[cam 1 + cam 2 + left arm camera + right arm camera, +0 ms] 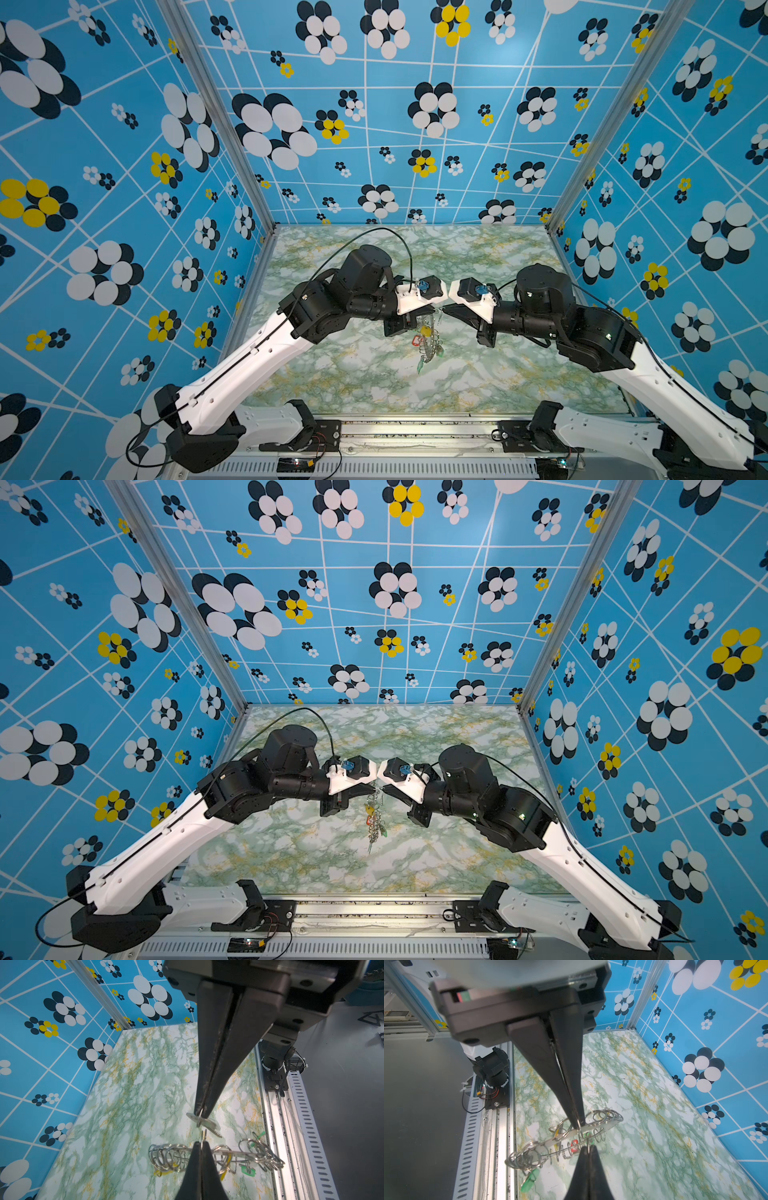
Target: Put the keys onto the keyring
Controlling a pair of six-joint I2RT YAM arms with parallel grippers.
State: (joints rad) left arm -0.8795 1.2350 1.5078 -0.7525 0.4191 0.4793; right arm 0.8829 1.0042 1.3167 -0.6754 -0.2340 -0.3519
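My right gripper (pixel 200 1112) has its jaws pressed together on a small silvery key (pixel 208 1124). It grips the key by the thin split loop (pixel 199 1119) through its head, so the key hangs just past the tips (no coloured tag on it that I can see). My left gripper (pixel 579 1124) has its jaws closed hard too, pinching the keyring (pixel 600 1126) by one of the rim loops (pixel 602 1114). The two sets of tips stand almost nose to nose; I cannot tell whether they touch.

The keyring hangs below my left jaws, edge-on and tilted, apparently clear of the marbled counter (pixel 643 1105). Keys threaded on it dangle lower, showing a green tag (pixel 530 1180), a red tag (pixel 574 1146) and a yellow tag (pixel 164 1173).

I judge the disc stiff and fairly light. Hung from a single pinch it is free to swing and twist, so any quick move would set it wagging. The rim loops look like springy, slick wire, and a pinch at the very tips could slip. The key is hard, flat and smooth, and held by its loop it pivots freely (the flat head would steer better). The best hold on the keyring is probably a rim loop close beside the one to be threaded.
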